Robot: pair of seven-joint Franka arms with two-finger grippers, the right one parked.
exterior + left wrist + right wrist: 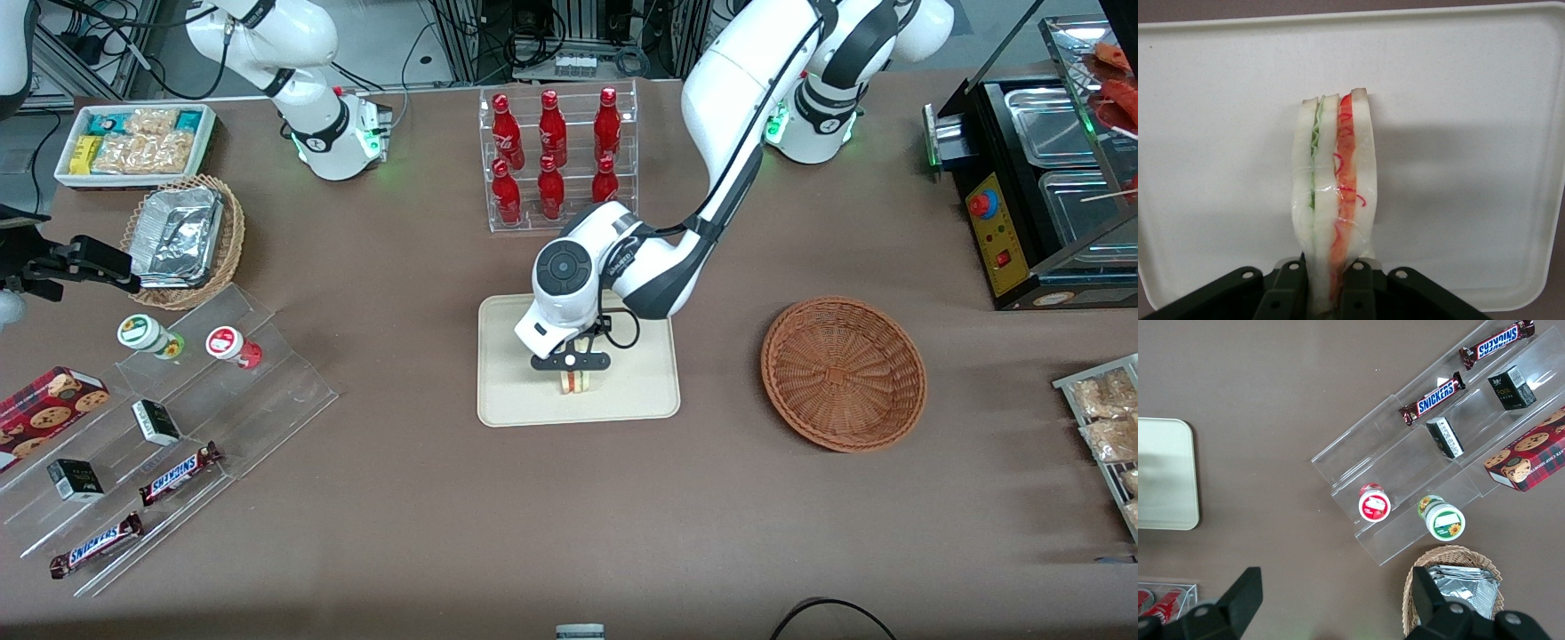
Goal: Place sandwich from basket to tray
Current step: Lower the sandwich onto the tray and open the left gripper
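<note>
Cream tray (pixel 507 391) rim lies clear around sandwich (pixel 576 381) pinched by end effector (pixel 573 364)

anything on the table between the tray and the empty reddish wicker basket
No. In the front view only bare brown tabletop separates the tray from the basket. The claw is over the tray, shut on the sandwich.

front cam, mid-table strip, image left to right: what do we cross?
Clear acrylic stand with the small jars → tray → sandwich, gripper shut on it just above the tray → basket, nothing in it → wire rack of bagged snacks at the image edge.
</note>
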